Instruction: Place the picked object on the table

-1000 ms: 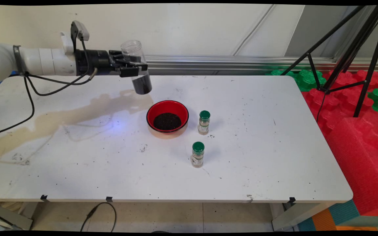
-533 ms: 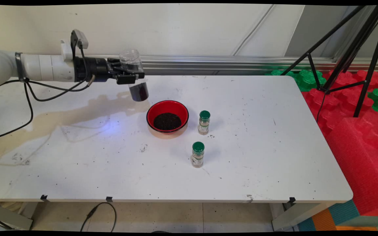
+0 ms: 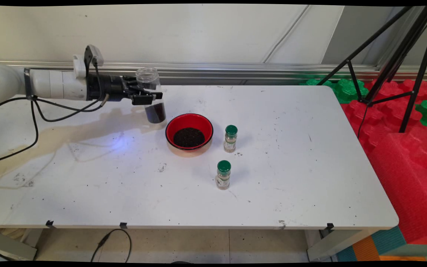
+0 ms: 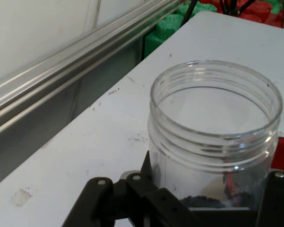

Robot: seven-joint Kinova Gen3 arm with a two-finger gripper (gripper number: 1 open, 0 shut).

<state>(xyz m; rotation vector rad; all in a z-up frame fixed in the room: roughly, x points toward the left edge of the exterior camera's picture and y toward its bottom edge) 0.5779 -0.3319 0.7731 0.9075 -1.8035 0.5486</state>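
Observation:
My gripper point(image 3: 147, 95) is shut on a clear plastic jar point(image 3: 152, 97) with an open mouth and dark grains in its lower part. The jar stands nearly upright, its base at or just above the table point(image 3: 291, 178), left of a red bowl point(image 3: 189, 125) that holds the same dark grains. In the hand view the jar point(image 4: 215, 123) fills the frame between the gripper's black linkage, its open rim on top. Two small spice bottles with green caps stand right of the bowl, one close by point(image 3: 230, 138) and one nearer the front point(image 3: 223, 174).
The arm's tan shadow falls over the table's left part. A black tripod point(image 3: 395, 55) and red and green foam blocks point(image 3: 402, 122) stand off the right side. A metal rail point(image 3: 254, 68) runs along the wall behind the table.
The arm has come down with the jar, from high above the table's back to just left of the bowl. The jar has gone from slightly tilted to nearly upright.

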